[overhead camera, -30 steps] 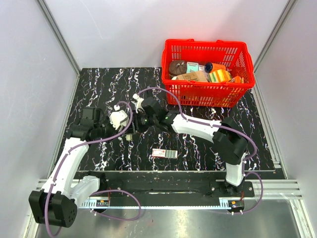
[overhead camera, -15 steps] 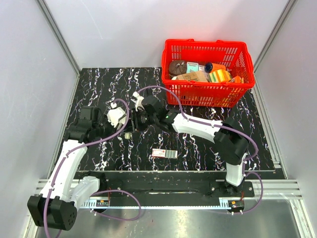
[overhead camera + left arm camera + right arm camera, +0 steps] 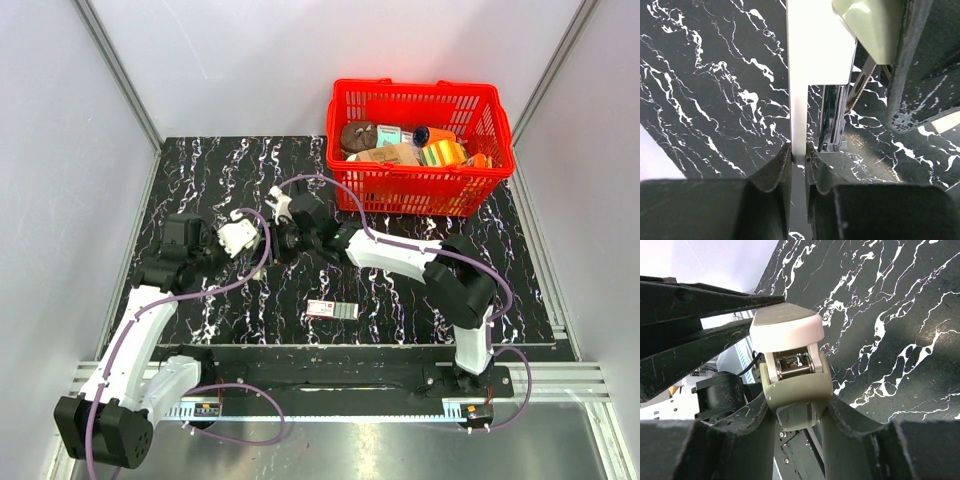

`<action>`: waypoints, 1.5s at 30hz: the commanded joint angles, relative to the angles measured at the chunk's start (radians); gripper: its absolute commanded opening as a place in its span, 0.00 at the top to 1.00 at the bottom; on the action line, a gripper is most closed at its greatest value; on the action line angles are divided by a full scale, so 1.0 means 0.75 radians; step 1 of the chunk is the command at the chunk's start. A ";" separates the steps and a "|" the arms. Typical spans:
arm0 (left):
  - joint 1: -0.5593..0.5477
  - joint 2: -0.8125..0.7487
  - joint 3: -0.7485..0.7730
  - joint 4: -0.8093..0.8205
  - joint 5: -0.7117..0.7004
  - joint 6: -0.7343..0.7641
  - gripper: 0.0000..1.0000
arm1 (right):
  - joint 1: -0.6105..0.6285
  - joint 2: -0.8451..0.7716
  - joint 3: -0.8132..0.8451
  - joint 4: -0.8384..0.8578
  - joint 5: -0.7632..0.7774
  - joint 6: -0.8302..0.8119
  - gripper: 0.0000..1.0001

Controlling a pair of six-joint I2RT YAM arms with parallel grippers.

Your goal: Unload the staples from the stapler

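While the black marbled table [image 3: 200, 170] is lying between pale grey walls [image 3: 250, 60], a red basket [image 3: 420, 190] is standing at its far right corner and a small box [image 3: 332, 310] is lying near the front edge. Both arms are reaching toward the left middle, where they are sharing the stapler [image 3: 795, 390]. The left gripper [image 3: 797, 155], nearly closed, is pinching its thin white top. The right gripper [image 3: 797, 415], partly open, is clamping its grey-green body.

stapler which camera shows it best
Right wrist: the stapler fills the centre, white top lifted off its grey base, clamped between the right fingers. Left wrist shows the white top, the metal magazine and only part of the grey-green body. In top external it is small and mostly covered.
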 commanded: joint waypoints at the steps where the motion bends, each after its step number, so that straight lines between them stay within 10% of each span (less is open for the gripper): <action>1: -0.042 -0.018 0.035 0.207 0.009 0.129 1.00 | -0.015 0.045 -0.045 -0.041 0.003 -0.022 0.60; 23: -0.134 0.017 -0.120 0.467 -0.365 0.008 1.00 | -0.078 -0.007 -0.194 0.055 0.007 0.011 0.35; 45: -0.212 0.170 0.008 0.400 -0.578 -0.343 1.00 | 0.103 -0.358 -0.546 0.551 0.354 0.132 0.45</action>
